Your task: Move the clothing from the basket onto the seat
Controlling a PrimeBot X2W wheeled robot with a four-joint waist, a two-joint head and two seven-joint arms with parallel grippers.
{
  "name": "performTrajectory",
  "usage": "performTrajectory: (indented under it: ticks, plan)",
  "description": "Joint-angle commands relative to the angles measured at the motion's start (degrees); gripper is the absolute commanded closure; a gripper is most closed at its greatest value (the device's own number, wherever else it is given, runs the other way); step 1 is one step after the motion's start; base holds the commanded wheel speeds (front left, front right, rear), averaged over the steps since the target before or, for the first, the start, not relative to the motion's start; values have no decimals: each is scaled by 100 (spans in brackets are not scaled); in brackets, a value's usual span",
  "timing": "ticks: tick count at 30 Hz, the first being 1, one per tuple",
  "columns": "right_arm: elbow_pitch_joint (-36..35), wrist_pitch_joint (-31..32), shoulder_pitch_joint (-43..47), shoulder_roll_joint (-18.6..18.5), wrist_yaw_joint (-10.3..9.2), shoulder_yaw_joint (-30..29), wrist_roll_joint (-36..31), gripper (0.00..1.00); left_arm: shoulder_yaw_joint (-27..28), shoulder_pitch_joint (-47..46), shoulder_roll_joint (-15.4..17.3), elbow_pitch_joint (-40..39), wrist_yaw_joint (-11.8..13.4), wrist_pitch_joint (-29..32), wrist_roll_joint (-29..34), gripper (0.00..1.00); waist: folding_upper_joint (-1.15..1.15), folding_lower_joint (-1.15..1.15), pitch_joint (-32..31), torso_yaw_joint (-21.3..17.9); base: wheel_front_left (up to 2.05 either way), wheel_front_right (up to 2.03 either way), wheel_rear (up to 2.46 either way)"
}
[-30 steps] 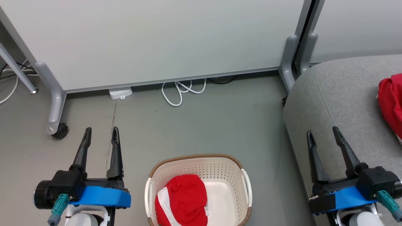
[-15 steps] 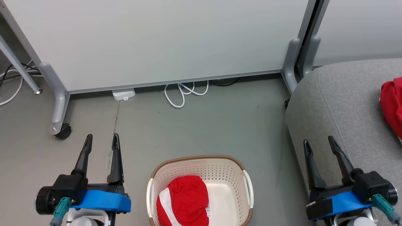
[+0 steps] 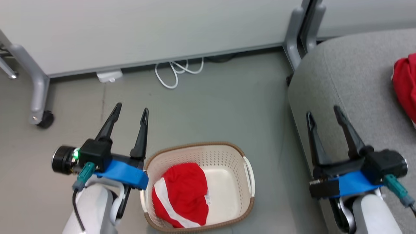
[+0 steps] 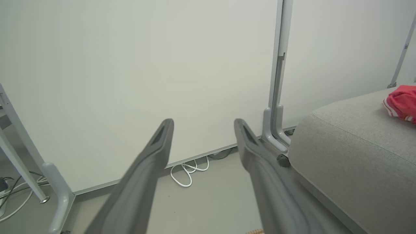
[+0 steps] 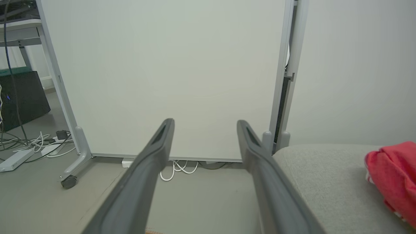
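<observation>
In the basket (image 3: 195, 145): clothing (image 3: 182, 191), bunched | on the seat (image 3: 341, 81): red garment (image 3: 404, 81) | left gripper (image 3: 132, 107), right gripper (image 3: 322, 110): fingers spread, empty.

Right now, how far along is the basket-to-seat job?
Done: a red garment lies on the seat. In hand: nothing; left gripper and right gripper are open and empty. Remaining: the striped garment is in the basket.

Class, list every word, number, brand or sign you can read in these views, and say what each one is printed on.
No text can be read anywhere.
The white label on the red garment in the basket: print too small and blurred to read.
</observation>
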Motion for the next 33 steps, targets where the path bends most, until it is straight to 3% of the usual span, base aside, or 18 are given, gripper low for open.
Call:
performTrajectory:
  ticks: [1, 9, 21, 27, 33]
  plan:
    - [-67, -19, -217, 4, 1, 32, -11, 0, -170, -265, 117, 203, -5, -26, -46, 0, 0, -1, 376, -247, 0, 0, 0]
    - [-347, -19, -983, 5, 1, 179, 26, 0, -1397, -1448, 623, 1331, -4, -22, -171, 0, 0, -1, 1400, -658, 0, 0, 0]
    - [-640, -19, -1651, 6, 1, 182, 77, 0, -3836, -3085, 939, 3176, -4, -16, -484, 0, 0, -1, 2622, -1003, 0, 0, 0]
    - [-795, -20, -1880, 6, 1, 213, 98, 0, -5086, -3696, 955, 3894, -4, 306, -722, 0, 0, -1, 3161, -1141, 0, 0, 0]
    - [-1007, -19, -2070, 6, 1, 232, 96, 0, -6083, -4105, 991, 4271, -4, 1236, -1146, 0, 0, -1, 3723, -1238, 0, 0, 0]
